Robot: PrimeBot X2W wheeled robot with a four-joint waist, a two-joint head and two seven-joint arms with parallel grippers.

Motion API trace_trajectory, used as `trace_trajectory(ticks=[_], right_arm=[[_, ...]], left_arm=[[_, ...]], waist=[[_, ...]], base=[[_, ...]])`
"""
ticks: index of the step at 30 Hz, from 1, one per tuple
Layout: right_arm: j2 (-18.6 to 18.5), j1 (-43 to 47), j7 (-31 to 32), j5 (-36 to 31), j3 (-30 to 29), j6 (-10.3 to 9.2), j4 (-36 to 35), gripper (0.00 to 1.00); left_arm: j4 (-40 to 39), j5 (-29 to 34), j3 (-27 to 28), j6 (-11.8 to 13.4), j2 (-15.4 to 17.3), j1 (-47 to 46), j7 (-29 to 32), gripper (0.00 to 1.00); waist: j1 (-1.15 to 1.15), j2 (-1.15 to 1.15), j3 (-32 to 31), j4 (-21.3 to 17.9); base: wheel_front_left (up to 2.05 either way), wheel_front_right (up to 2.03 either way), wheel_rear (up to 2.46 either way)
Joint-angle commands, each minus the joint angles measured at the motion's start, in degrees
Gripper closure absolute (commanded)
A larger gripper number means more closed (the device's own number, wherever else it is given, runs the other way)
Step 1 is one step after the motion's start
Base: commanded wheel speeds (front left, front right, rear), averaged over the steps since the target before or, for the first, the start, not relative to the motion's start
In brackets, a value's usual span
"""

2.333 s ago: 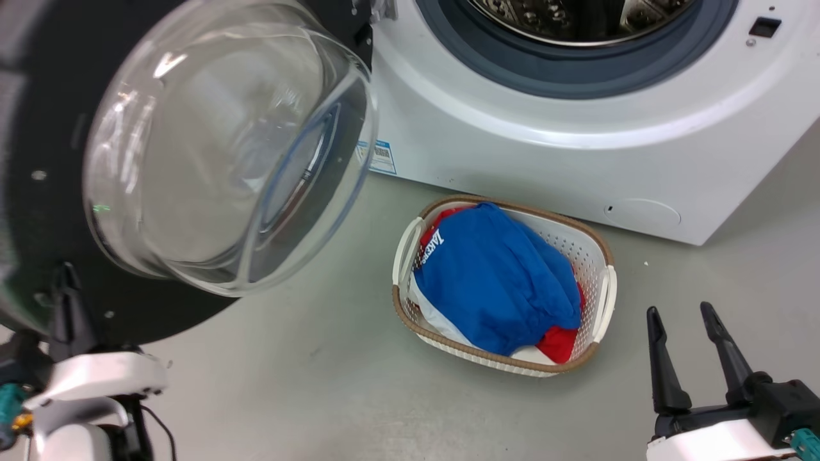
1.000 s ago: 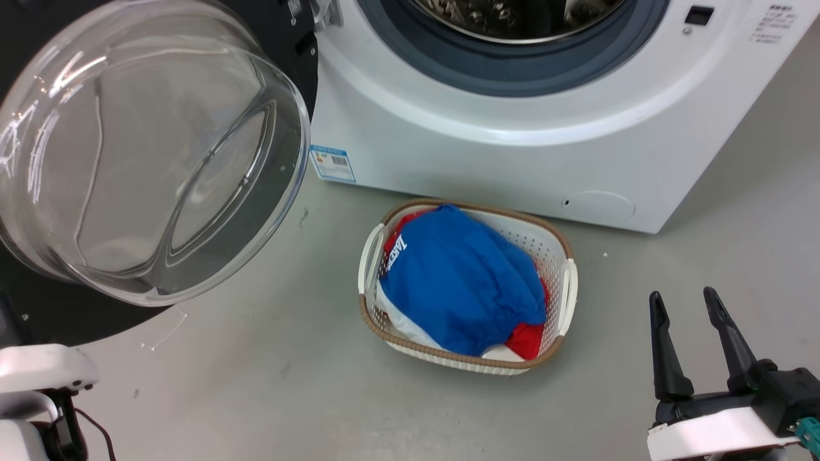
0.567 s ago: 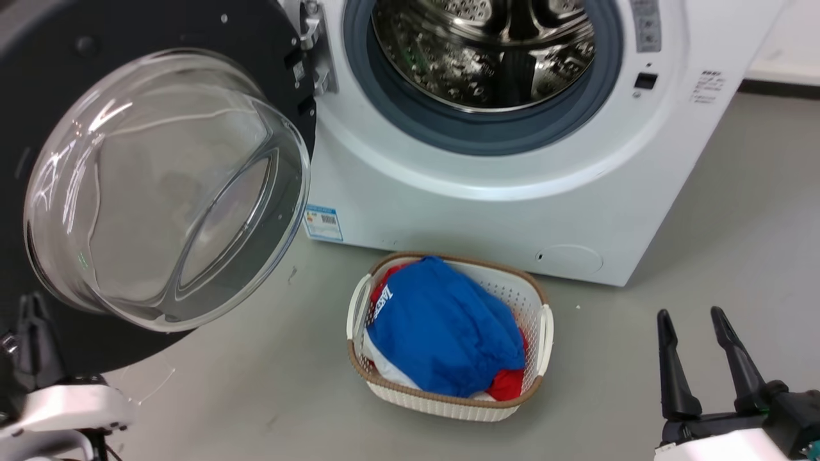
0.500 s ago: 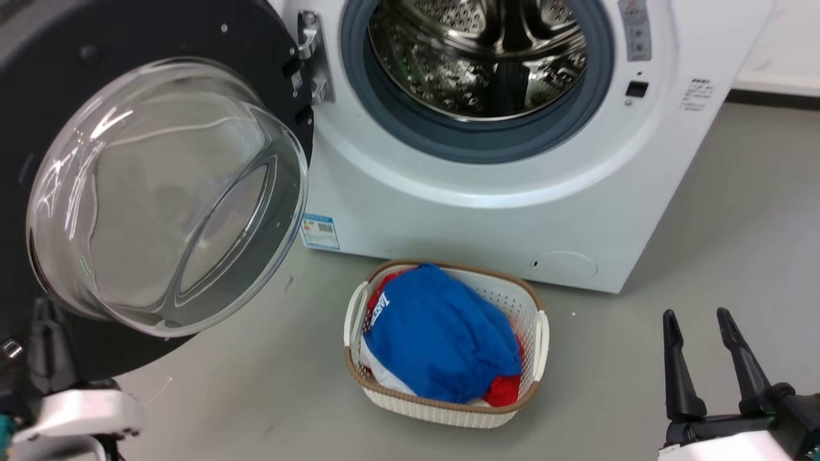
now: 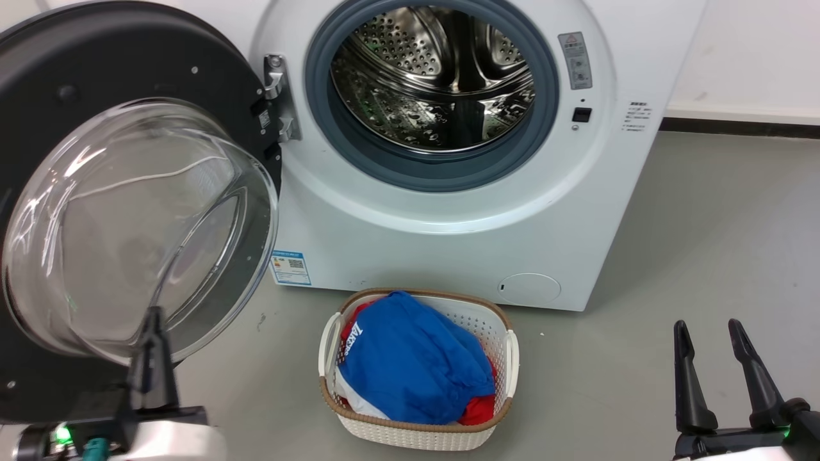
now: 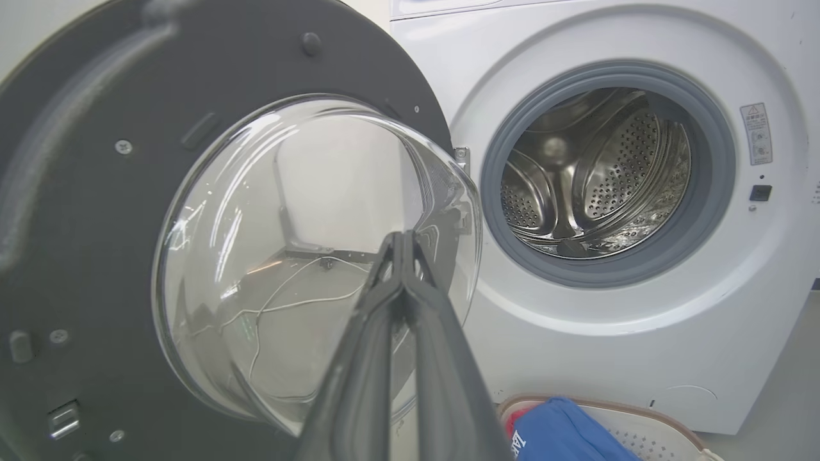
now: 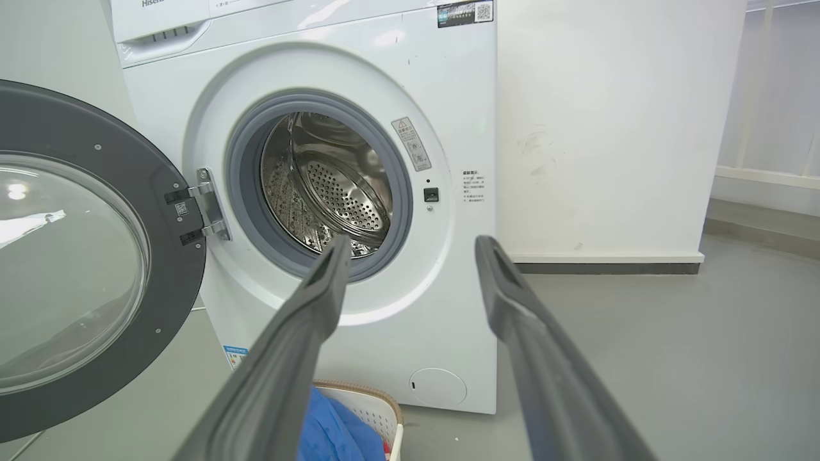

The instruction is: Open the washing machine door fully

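Washing machine door (image 5: 128,51) cut off at left edge; sticker (image 5: 290,267) print too small to read; basket (image 7: 368,403) cropped below.

Glossy glass door (image 5: 128,224), shiny steel drum (image 5: 435,83)

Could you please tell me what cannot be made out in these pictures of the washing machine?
Head view: the washing machine door is cut off by the left edge; its outer face is turned away.
Left wrist view: whether the shut left gripper touches the door's glass bowl is unclear.
Head view: the laundry basket has its lower contents hidden under the blue garment.
Head view: print on the warning label is too small.
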Motion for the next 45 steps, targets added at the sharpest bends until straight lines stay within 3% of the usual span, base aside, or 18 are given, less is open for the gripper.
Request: trace_trajectory(ticks=[1, 7, 18, 19, 20, 21, 45], right_arm=[[0.11, 0.48, -0.1, 0.22, -0.19, -0.01, -0.38, 0.0], [0.11, 0.93, -0.1, 0.27, 0.25, -0.01, -0.39, 0.0], [0.11, 1.16, -0.1, 0.15, 0.45, -0.01, -0.09, 0.0], [0.11, 1.13, -0.1, 0.17, 0.5, -0.01, -0.09, 0.0], [0.11, 1.17, -0.1, 0.19, 0.49, -0.01, -0.03, 0.0], [0.11, 1.22, -0.1, 0.21, 0.48, -0.01, 0.01, 0.0], [0.11, 0.63, -0.09, 1.0, 0.17, -0.01, 1.05, 0.0]], left_arm=[[-0.87, -0.05, -2.16, 0.34, -0.19, 0.8, 0.13, 1.0], [-1.23, -0.66, -7.49, 0.66, -0.25, 1.75, 0.13, 1.0], [0.27, -3.24, -13.79, 3.7, -0.27, 3.06, 0.13, 1.0], [0.51, -3.41, -14.06, 4.01, -0.27, 3.1, 0.13, 0.68], [0.68, -3.56, -14.32, 4.2, -0.26, 2.99, 0.13, 0.18], [0.69, -3.24, -14.5, 4.6, -0.26, 2.73, 0.13, 0.0], [3.67, -3.18, -14.53, 7.04, -0.28, 1.67, 0.13, 0.0]], waist=[[0.01, 0.0, -0.24, -0.85], [0.01, 0.0, -0.37, -2.66], [0.01, 0.0, 0.2, -6.88], [0.01, 0.0, 0.3, -7.12], [0.01, 0.0, 0.37, -7.25], [0.01, 0.0, 0.45, -7.38], [0.01, 0.0, 1.21, -7.34]], base=[[0.0, 0.0, 0.0], [0.0, 0.0, 0.0], [0.0, 0.0, 0.0], [0.0, 0.0, 0.0], [0.0, 0.0, 0.0], [0.0, 0.0, 0.0], [0.0, 0.0, 0.0]])
